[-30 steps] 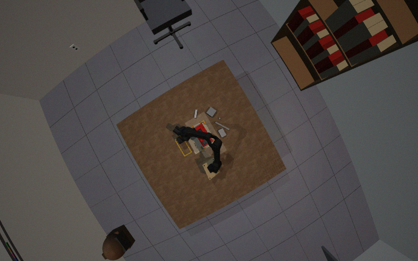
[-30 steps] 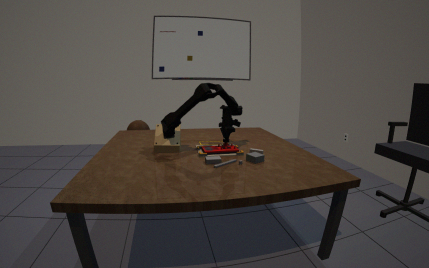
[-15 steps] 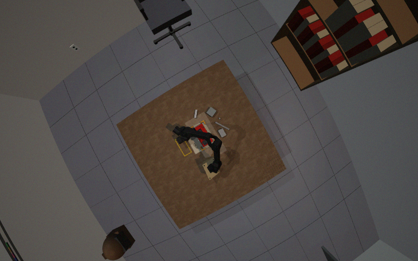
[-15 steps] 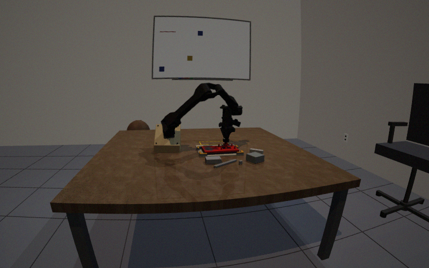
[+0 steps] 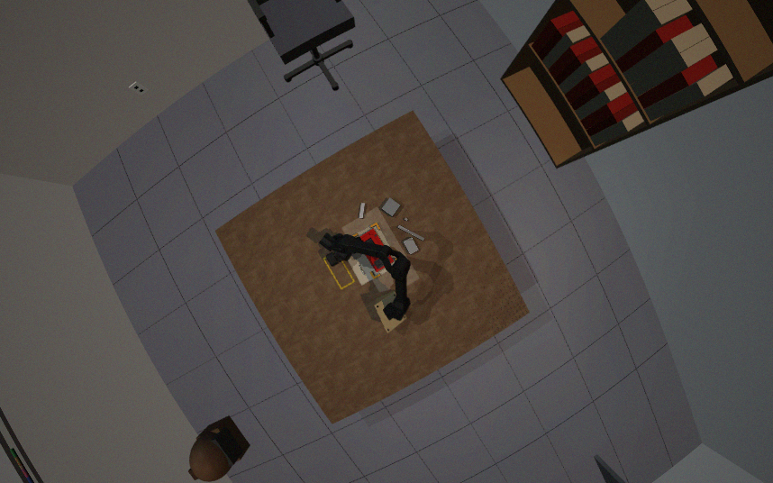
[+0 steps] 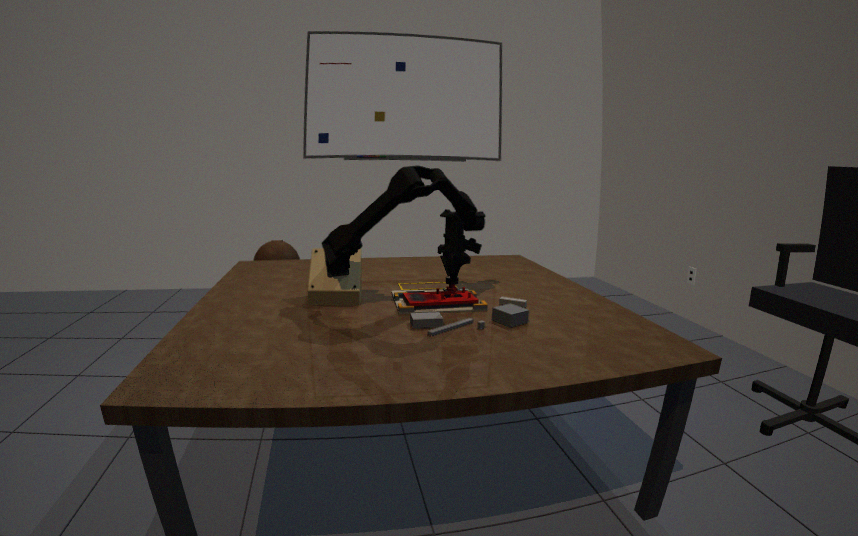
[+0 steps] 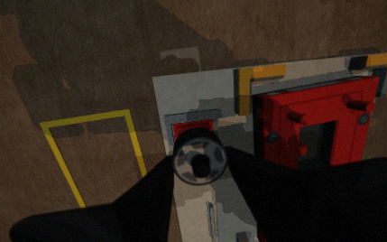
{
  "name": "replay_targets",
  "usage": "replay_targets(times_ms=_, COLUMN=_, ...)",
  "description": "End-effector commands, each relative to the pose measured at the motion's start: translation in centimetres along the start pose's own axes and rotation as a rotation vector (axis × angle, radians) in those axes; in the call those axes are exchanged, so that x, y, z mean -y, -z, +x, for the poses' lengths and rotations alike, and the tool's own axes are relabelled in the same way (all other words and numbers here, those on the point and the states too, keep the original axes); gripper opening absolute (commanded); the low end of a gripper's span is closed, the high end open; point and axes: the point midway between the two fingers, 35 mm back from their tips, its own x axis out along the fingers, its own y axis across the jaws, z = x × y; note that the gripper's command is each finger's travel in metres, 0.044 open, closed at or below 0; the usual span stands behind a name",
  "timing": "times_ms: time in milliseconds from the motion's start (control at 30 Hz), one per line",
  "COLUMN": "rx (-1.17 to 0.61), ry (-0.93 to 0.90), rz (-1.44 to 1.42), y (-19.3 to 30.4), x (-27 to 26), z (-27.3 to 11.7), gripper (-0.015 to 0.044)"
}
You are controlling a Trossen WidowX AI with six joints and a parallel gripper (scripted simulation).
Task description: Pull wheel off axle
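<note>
Dark spoked wheel (image 7: 199, 156) between pincer (image 7: 200, 168) fingers

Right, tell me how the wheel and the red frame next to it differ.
The wheel is round and grey with a dark hub; the red frame is rectangular with an open middle. The wheel looks smaller than the frame. The gripper is shut on the wheel, a finger on each side; the frame is untouched. Both sit over the same grey board, to the right of the yellow outline.
</note>
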Motion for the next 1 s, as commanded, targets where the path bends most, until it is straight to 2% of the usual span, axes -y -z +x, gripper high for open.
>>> replay_targets(times_ms=0, rx=0.009, ry=0.0, rz=-0.008, y=0.01, x=-0.13, z=-0.88, gripper=0.0)
replay_targets(times_ms=967, rx=0.013, ry=0.001, rz=-0.01, y=0.03, x=-0.15, z=-1.84, gripper=0.0)
